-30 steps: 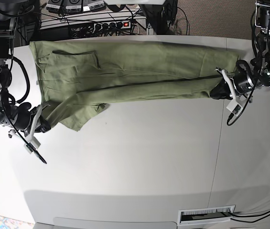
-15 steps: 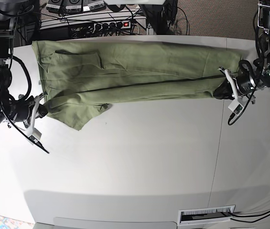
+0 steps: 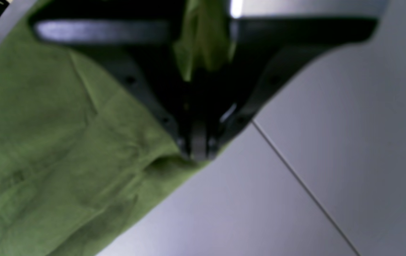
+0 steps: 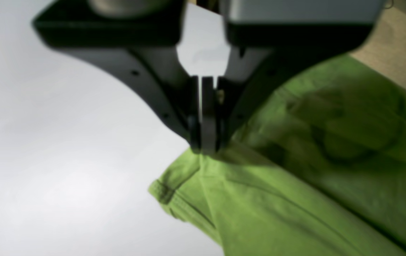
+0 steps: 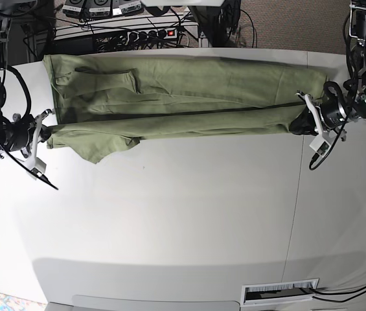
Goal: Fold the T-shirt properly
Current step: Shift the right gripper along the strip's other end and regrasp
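So the shirt point(image 5: 183, 97) was stretched out long across the far side of the desk point(image 5: 170, 220), folded lengthwise, with one sleeve flap poking out toward the near side. Left claw point(image 3: 197, 151) was clamped tight on the fabric edge at one end, a bit of green bunched up between its jaws. Right claw point(image 4: 204, 142) was pinched closed on the cloth at the other end, right by a hemmed corner point(image 4: 164, 192). Both wrist views were pretty blurry though
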You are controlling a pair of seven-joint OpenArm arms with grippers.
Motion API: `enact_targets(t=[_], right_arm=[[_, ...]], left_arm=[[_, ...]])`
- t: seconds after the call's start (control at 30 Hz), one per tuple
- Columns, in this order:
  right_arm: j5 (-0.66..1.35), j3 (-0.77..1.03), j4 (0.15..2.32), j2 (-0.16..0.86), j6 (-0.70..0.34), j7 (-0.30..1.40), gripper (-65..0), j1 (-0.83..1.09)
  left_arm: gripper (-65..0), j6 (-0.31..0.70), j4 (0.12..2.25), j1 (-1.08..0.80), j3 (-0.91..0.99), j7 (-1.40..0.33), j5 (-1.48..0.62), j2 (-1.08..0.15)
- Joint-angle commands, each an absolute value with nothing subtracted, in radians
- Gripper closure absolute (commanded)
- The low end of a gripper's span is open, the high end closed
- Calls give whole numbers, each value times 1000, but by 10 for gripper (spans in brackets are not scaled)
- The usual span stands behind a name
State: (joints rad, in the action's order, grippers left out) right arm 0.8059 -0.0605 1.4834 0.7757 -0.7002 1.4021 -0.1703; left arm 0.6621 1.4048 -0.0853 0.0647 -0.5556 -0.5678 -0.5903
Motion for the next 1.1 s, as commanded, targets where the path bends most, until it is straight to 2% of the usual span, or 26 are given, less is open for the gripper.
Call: enact_targets(t=[0.0,0.13,0.3,0.4,0.67,0.7,0.8,0.87,1.07], right_arm=[[803,-52,1498,807,-698,1396,0,-194],[781,-50,1498,822,-698,1396,-134,-197],[795,-44,1498,831,-698,1343,-138,-197],[822,-27,1498,822,-698,1219,-138,-197],[762,-14,1498,702,-698,1105,-142,-202],[750,-14,1498,685,-698,1093,-142,-202],[677,-14,1498,631,-698,1037,-142,-202],[607,-14,1497,600,-698,1001,-142,-202],[430,-14,1490,540,-698,900,-142,-202]], left_arm=[[0,647,1404,-86,68,-604,-524,-610],[0,647,1404,-86,68,-605,-524,-610],[0,647,1404,-86,68,-605,-524,-609],[0,647,1404,-86,68,-605,-528,-609],[0,652,1404,-86,68,-613,-587,-609],[-20,652,1404,-86,68,-613,-592,-609],[-173,652,1404,-85,68,-637,-638,-609],[-236,652,1404,-85,68,-670,-680,-609],[-239,655,1404,-86,68,-692,-709,-609]])
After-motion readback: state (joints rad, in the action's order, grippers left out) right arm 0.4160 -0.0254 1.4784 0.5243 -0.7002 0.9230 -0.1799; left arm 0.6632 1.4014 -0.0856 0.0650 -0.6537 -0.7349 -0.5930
